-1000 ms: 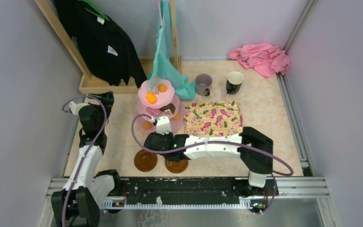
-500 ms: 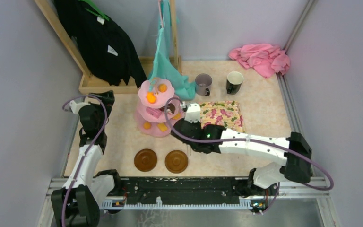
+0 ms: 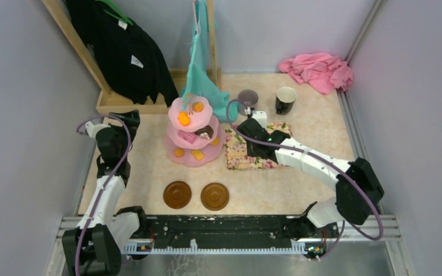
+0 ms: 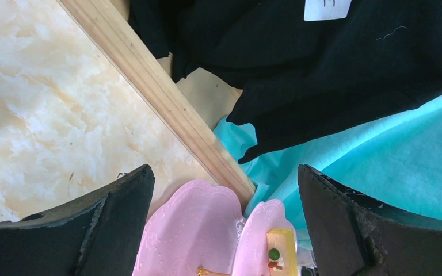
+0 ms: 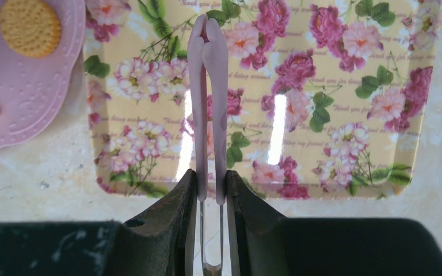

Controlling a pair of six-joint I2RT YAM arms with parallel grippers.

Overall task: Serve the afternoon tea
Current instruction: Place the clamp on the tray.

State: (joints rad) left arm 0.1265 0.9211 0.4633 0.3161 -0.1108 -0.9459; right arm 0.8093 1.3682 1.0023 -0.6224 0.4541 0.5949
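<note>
- The pink tongs (image 5: 208,103) are clamped at the handle end by my right gripper (image 5: 210,181). Their arms are pressed together and there is nothing between the tips.
- Their long axis runs straight ahead from the jaws, out over the left half of the floral tray (image 5: 345,115).
- The pink three-tier stand (image 5: 46,98) lies to the left of the tongs, just beside the tray's corner. I cannot tell whether the two touch.
- The stand carries the toy cakes, with an orange one (image 3: 184,119) up top, a brown one (image 3: 205,131) in the middle and a yellow one (image 3: 198,154) below.
- The grey mug (image 3: 247,99) stands just beyond the right gripper, roughly where the tongs point. The black white-lined mug (image 3: 285,99) is to its right.
- Both brown discs (image 3: 177,194) sit bare near the front edge, well apart from the mugs, so the cups look like the step left.
- The right arm is much the nearer to the mugs, but I judge it must set the tongs down first. The tray below offers flat room inside its rim.
- The teal fabric (image 3: 204,75) hangs close on the grey mug's left, while the table to the right of the black mug is open.
- My left gripper (image 4: 224,172) is spread wide and empty, near the stand's far-left side by the wooden frame (image 4: 167,109).
</note>
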